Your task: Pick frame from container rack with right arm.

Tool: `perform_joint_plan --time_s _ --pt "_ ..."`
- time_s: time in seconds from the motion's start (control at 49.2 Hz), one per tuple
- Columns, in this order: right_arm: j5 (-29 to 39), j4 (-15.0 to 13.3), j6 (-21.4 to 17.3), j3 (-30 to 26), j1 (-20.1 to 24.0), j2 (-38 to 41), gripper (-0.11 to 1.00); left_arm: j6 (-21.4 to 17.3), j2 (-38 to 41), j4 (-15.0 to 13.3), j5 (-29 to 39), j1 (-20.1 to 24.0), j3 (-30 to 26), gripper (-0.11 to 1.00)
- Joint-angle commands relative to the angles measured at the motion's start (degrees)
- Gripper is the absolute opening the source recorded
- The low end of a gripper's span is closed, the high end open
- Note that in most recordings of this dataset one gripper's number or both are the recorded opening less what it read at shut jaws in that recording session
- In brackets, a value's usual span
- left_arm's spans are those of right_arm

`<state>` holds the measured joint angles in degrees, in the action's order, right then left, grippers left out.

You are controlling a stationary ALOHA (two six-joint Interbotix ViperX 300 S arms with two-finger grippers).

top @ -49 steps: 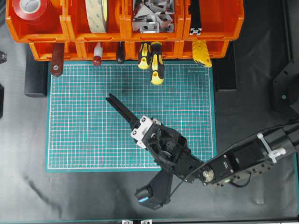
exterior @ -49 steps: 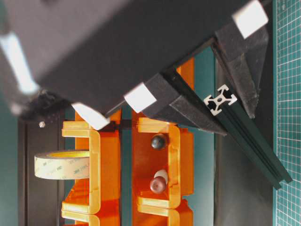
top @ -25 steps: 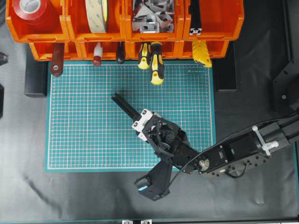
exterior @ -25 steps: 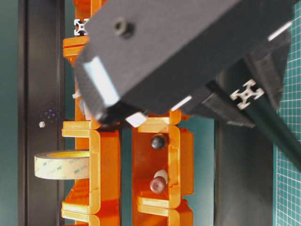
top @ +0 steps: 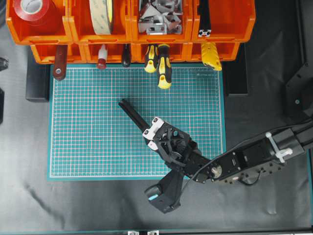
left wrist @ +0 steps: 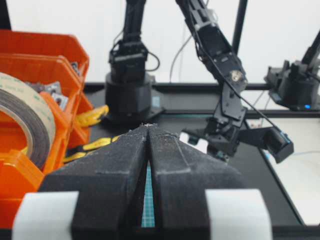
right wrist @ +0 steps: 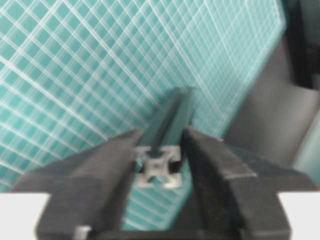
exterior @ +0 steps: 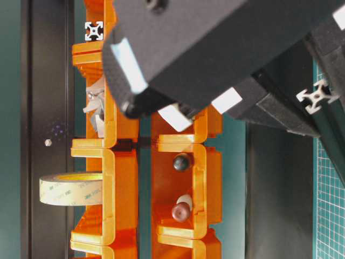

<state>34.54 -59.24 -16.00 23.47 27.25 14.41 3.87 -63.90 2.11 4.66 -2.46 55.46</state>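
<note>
My right gripper (top: 139, 121) hangs over the middle of the green mat (top: 88, 137), shut on the frame (top: 125, 107), a slim black grooved bar that sticks out up-left past the fingertips. In the right wrist view the frame's square slotted end (right wrist: 159, 166) sits between both fingers (right wrist: 105, 165), and the bar (right wrist: 172, 112) slants towards the mat. The table-level view shows that end (exterior: 318, 97) too. The orange container rack (top: 193, 39) spans the back; a second frame end (top: 204, 33) shows in its top right bin. My left gripper (left wrist: 149, 126) is shut and empty.
Yellow-and-black screwdrivers (top: 164, 71) and other tool handles stick out of the lower bins over the mat's back edge. Upper bins hold red tape (top: 32, 10), a tape roll (top: 100, 14) and metal brackets (top: 159, 17). Black table surrounds the mat.
My right gripper, still holding the frame, has shifted a little to the right and turned at the wrist. The frame's far tip has moved right. The left gripper view gives no earlier frame.
</note>
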Motion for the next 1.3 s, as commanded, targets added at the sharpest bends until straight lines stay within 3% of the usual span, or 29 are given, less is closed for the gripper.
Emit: perform_joint_plan --time_s 0.0,0.102,0.203,0.427,0.59,0.753,0.895,1.078,1.282 --pt "-1.5 1.0 -0.1 -0.4 0.0 -0.7 0.44 0.1 0.7 0.1 -0.2 -0.1 -0.9 0.01" --pt "-2.9 3.3 -0.2 -0.3 0.0 0.2 0.63 0.2 0.8 0.2 -0.1 -0.1 -0.8 0.01" --pt "-3.4 5.7 -0.2 -0.3 0.0 0.8 0.75 0.1 0.7 0.1 0.0 -0.1 -0.8 0.01" --pt "-4.0 9.1 -1.1 -0.2 0.0 0.8 0.83 0.2 0.8 0.1 0.0 -0.1 -0.8 0.01" --pt "-7.9 13.0 -9.1 -0.1 -0.1 0.2 0.83 0.2 0.8 0.2 0.0 -0.1 -0.8 0.01" --pt "-9.6 13.2 -16.9 0.8 0.1 -0.4 0.84 0.2 0.4 0.2 0.0 -0.1 -0.9 0.01" --pt "-9.5 13.2 -20.7 1.7 0.3 -2.4 0.84 0.2 0.4 0.2 0.0 -0.1 -1.0 0.01" --pt "-8.3 13.2 -28.7 1.9 -0.7 -9.8 0.84 0.1 0.2 0.2 0.0 -0.1 -1.0 0.01" --pt "-7.9 13.0 -35.4 6.3 -1.1 -20.8 0.84 -0.4 0.0 0.2 0.0 -0.1 -1.1 0.01"
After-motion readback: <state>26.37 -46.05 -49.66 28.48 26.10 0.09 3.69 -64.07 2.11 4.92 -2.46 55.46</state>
